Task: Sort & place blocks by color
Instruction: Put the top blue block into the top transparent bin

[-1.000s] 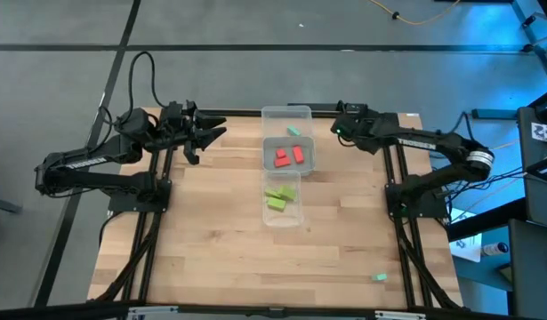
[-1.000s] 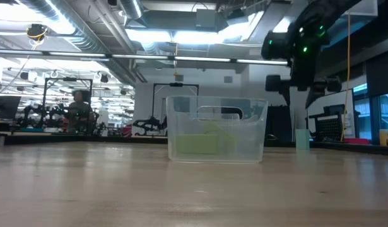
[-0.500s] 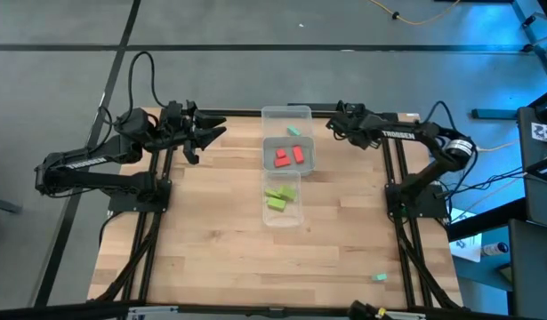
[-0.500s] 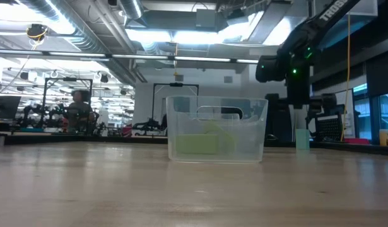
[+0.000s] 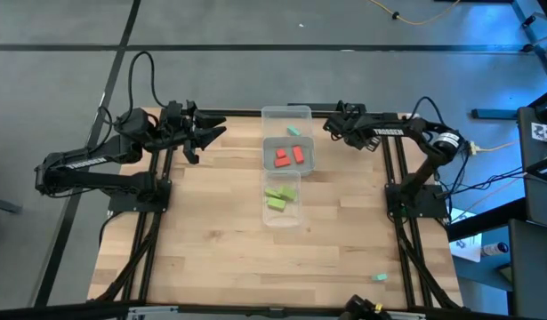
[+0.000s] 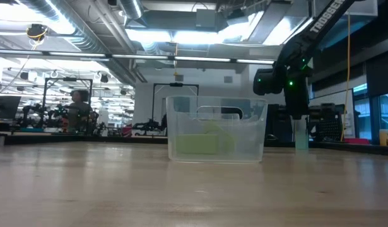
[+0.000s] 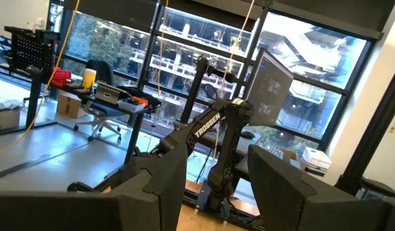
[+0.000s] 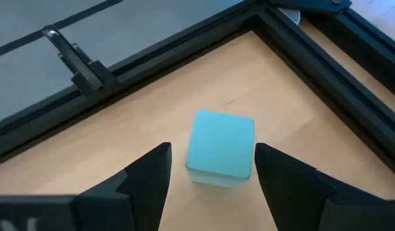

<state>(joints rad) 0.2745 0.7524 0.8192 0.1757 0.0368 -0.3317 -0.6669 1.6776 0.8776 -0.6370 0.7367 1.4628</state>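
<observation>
Pale wooden desk (image 5: pixel 211 231) carries three clear plastic trays (image 5: pixel 285 165) in a row, with red, lime and one mint block inside. Right gripper (image 8: pixel 210 168), fingers apart and empty, straddles a mint-teal cube (image 8: pixel 220 147) near the far right corner; it should descend squarely before closing. Left gripper (image 5: pixel 211 135) waits far left, fingers apart. Another mint block (image 5: pixel 380 277) lies near the front edge.

Pale matt wood table (image 5: pixel 211 231), clear glossy plastic trays (image 5: pixel 286 114), smooth matt teal block (image 8: pixel 221 147).
</observation>
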